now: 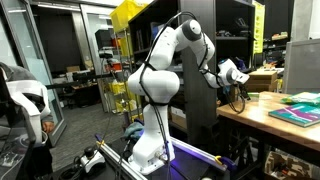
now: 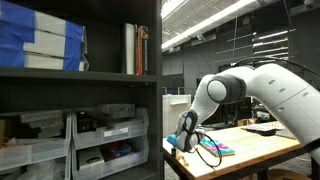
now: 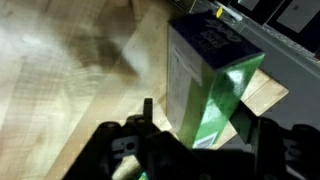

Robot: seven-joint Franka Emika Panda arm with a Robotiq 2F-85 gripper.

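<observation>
In the wrist view a tall green and white carton (image 3: 205,80) stands on the light wooden table (image 3: 70,70), between the fingers of my gripper (image 3: 196,110). The left finger (image 3: 148,112) stands a little apart from the carton's pale side. The right finger (image 3: 246,125) lies against its green side. The jaws are spread wider than the carton, so the gripper is open around it. In both exterior views the gripper (image 1: 232,73) (image 2: 185,138) hangs low at the left end of the table (image 1: 270,122) (image 2: 255,145); the carton is hard to make out there.
A flat teal book (image 1: 300,110) (image 2: 215,150) lies on the table close to the gripper. A tall dark shelf unit (image 2: 80,75) with bins and boxes stands beside the table. A dark cabinet (image 1: 200,110) rises behind the arm.
</observation>
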